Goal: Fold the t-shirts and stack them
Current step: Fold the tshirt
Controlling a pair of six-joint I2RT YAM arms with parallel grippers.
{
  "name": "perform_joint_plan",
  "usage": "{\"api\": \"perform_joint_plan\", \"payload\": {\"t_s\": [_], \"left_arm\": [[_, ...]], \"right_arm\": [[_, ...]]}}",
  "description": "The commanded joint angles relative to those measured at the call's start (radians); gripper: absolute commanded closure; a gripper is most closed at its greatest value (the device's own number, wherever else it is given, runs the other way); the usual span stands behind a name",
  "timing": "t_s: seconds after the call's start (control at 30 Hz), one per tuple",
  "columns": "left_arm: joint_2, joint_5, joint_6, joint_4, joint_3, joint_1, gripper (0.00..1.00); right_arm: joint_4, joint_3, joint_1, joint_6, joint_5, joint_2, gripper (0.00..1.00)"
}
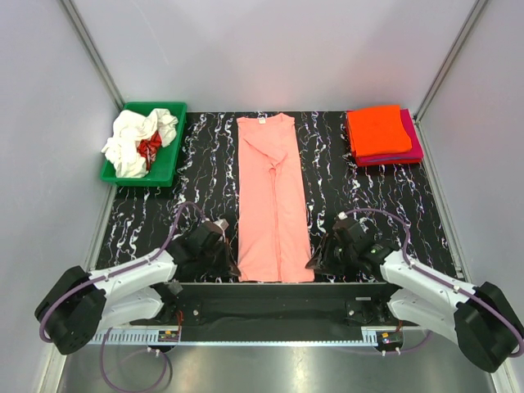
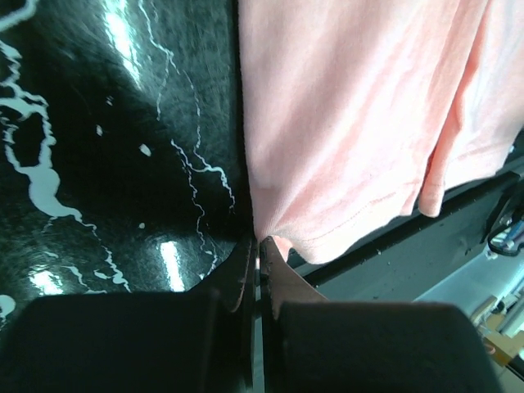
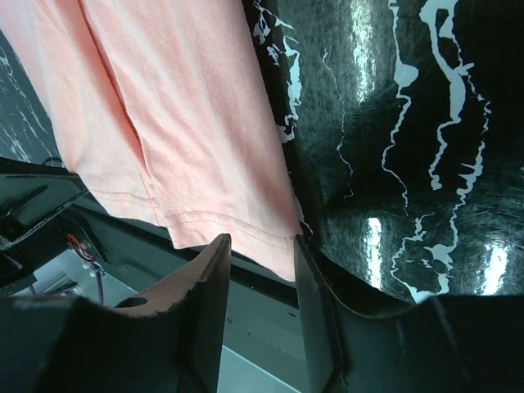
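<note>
A salmon-pink t-shirt lies folded into a long narrow strip down the middle of the black marbled table, collar at the far end. My left gripper is at its near left hem corner. In the left wrist view the jaws of this gripper are shut on the corner of the pink cloth. My right gripper is at the near right hem corner. In the right wrist view this gripper is open, with the hem of the pink shirt between its fingers. An orange shirt lies folded on a magenta one at the back right.
A green bin at the back left holds crumpled white shirts and a red one. The shirt's hem hangs slightly over the table's near edge. Grey walls close in the left, right and back.
</note>
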Motion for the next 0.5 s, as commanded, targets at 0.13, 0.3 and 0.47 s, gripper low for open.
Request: {"api": "perform_joint_plan", "payload": {"t_s": [0.13, 0.3, 0.47], "left_arm": [[-0.032, 0.086, -0.007, 0.071, -0.029, 0.004, 0.99], [-0.043, 0.084, -0.010, 0.074, -0.038, 0.004, 0.99], [-0.038, 0.086, -0.013, 0.071, -0.038, 0.004, 0.93]], "right_arm": [[0.035, -0.047, 0.024, 0.024, 0.032, -0.012, 0.58], [0.023, -0.065, 0.026, 0.029, 0.040, -0.048, 0.58], [0.019, -0.051, 0.027, 0.009, 0.050, -0.044, 0.57]]}}
